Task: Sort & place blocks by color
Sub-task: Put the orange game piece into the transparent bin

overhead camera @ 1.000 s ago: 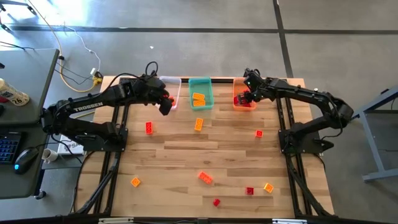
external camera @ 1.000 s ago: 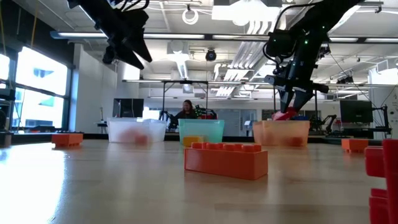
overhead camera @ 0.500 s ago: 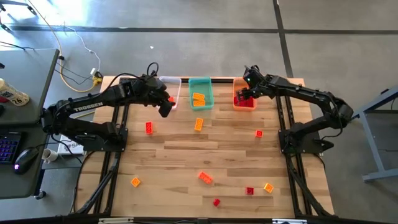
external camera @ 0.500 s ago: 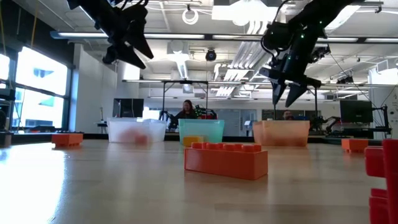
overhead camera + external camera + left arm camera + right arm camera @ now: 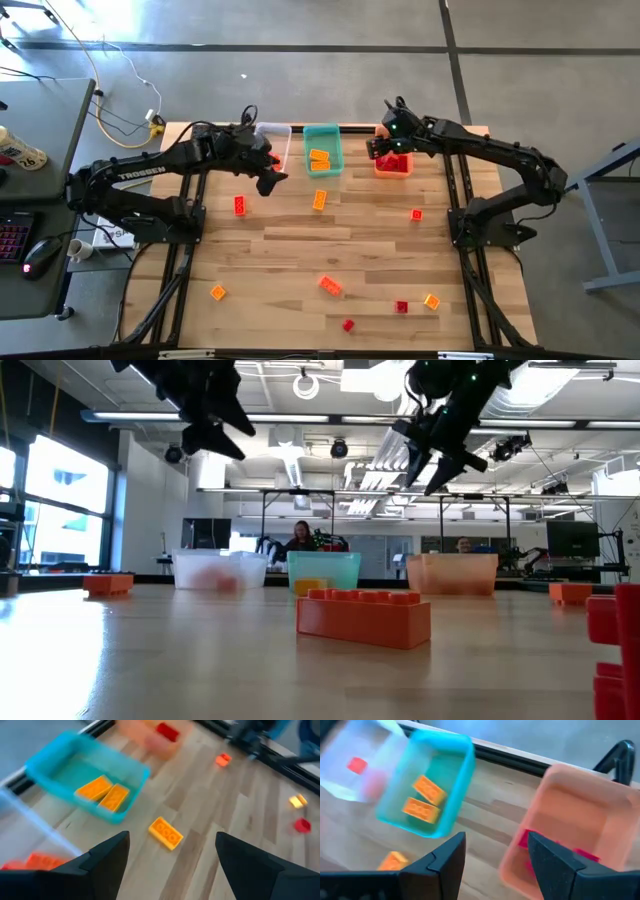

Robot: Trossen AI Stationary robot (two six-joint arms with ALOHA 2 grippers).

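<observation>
Three bins stand in a row at the table's far edge: a clear bin (image 5: 275, 145), a teal bin (image 5: 322, 150) holding two yellow-orange blocks (image 5: 102, 792), and an orange bin (image 5: 392, 160) with red blocks (image 5: 580, 852) in it. An orange-red block (image 5: 37, 860) lies in the clear bin. My left gripper (image 5: 272, 178) hovers open and empty in front of the clear bin, to the left of a yellow-orange block (image 5: 166, 833). My right gripper (image 5: 375, 148) hangs open and empty high between the teal and orange bins. Several more blocks lie flat on the table.
Loose blocks on the wood: red (image 5: 240, 205), yellow-orange, red (image 5: 416, 214), orange-red (image 5: 330, 286), yellow-orange (image 5: 217, 293), red (image 5: 401, 307), yellow-orange (image 5: 431, 301), red (image 5: 347, 325). A desk with a keyboard and mouse (image 5: 40, 255) stands left of the table. People sit in the room behind (image 5: 300, 538).
My right gripper has let go of a red block into the orange bin, opened, and risen well above the bin while swinging toward the teal bin. My left gripper has turned a little toward the table's middle.
</observation>
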